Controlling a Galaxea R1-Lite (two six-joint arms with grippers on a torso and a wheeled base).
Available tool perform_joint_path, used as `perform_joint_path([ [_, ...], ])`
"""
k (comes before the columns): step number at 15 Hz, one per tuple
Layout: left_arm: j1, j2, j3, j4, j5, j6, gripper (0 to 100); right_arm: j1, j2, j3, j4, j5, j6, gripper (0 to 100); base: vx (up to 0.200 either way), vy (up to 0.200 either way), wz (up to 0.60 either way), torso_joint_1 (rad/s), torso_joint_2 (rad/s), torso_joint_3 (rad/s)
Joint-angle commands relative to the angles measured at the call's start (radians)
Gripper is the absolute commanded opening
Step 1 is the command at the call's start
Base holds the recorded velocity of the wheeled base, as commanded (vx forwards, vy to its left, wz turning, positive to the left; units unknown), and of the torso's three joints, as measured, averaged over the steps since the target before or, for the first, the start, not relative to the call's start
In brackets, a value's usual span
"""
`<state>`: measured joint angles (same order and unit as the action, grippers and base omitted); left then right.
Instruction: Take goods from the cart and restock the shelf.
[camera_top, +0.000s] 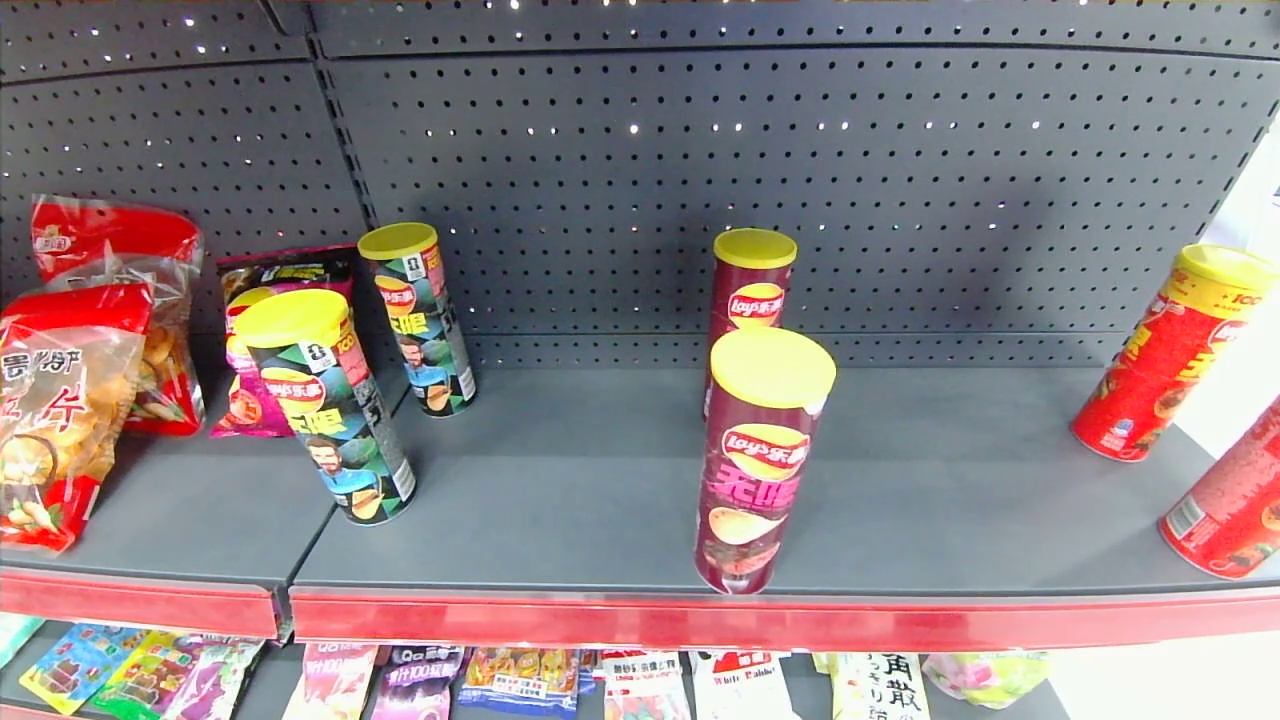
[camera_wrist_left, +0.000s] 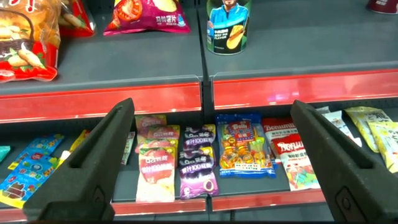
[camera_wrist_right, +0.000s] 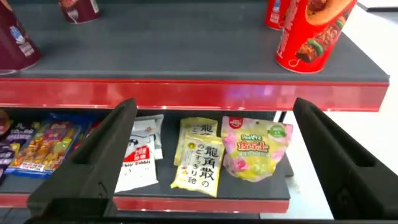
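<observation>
- Dark grey perforated metal back panel (camera_top: 800, 200) is closing the scene behind, and before it the grey shelf (camera_top: 560, 500) with a red front edge is carrying the goods.
- Near the middle, two maroon cylindrical chip cans with yellow lids are standing upright: the front maroon can (camera_top: 760, 470) close to the edge, the rear maroon can (camera_top: 748, 290) just behind it.
- Further left, the front dark printed can (camera_top: 325, 410) and the rear dark printed can (camera_top: 420, 320), both with yellow lids, are standing well apart from the maroon pair. A purple snack bag (camera_top: 240, 400) is leaning behind them, and red-and-clear snack bags (camera_top: 60, 420) are standing at the far left.
- At the right end, two red cylindrical cans (camera_top: 1165, 355) are standing one before the other.
- Small flat snack packets (camera_top: 520, 680) are lying on the lower shelf.
- We are keeping the left gripper (camera_wrist_left: 211, 106) in front of the red edge, fingers wide apart and holding nothing.
- We are keeping the right gripper (camera_wrist_right: 216, 102) the same way near the red cans, fingers spread and empty.
- We are judging the restocking as partly done: several cans are already placed, wide bare stretches are waiting between the groups, and with both grippers empty the next item has to come from the cart.
</observation>
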<state>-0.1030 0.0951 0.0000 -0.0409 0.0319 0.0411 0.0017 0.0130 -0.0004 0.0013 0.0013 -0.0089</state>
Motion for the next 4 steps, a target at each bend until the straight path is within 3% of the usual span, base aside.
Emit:
perform_joint_path([
  [1, -0.001, 0.002, 0.0, -0.001, 0.0, 0.0, 100, 0.001, -0.011, -0.001, 0.0, 0.0, 0.001, 100, 0.0, 0.0, 0.0, 0.0, 0.0, 0.0],
  [4, 0.0, 0.0, 0.0, -0.001, 0.0, 0.0, 100, 0.001, -0.011, -0.001, 0.0, 0.0, 0.001, 100, 0.0, 0.0, 0.0, 0.0, 0.0, 0.0],
])
